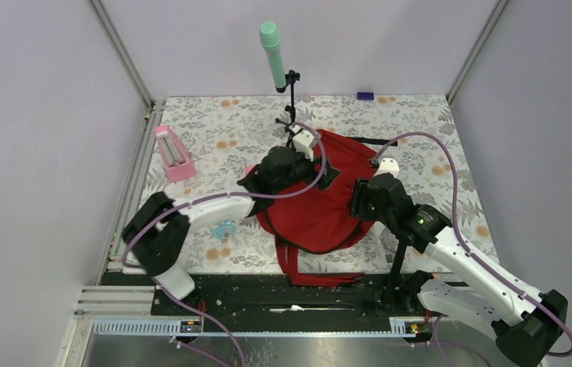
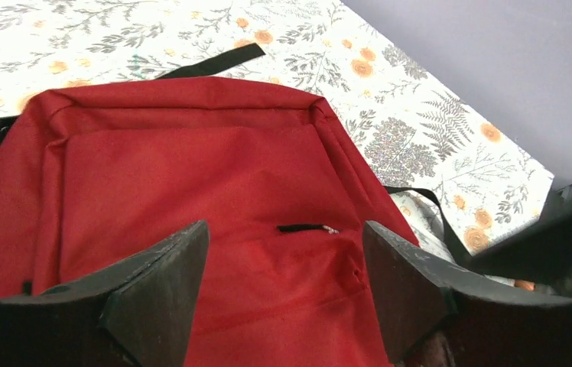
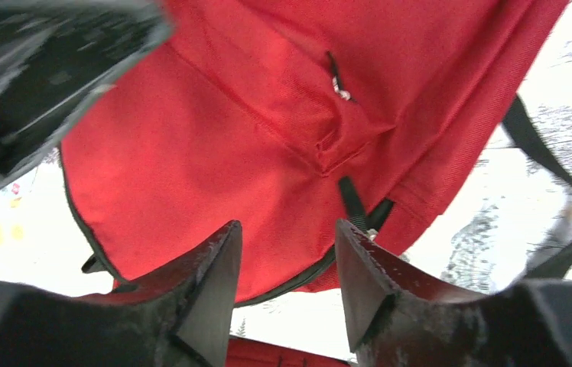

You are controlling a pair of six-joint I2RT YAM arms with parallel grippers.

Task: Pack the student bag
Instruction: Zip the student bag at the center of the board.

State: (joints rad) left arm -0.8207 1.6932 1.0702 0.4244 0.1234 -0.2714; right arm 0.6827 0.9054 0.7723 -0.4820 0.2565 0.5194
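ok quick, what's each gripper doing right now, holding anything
Left gripper: open, holding nothing, jaws spread over the student bag.
Right gripper: open, holding nothing, also over the bag.

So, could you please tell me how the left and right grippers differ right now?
The left gripper has its jaws wider apart than the right gripper. The left gripper sits over the middle of the student bag, the right gripper at its right edge. Both are open, hold nothing and face the red fabric.
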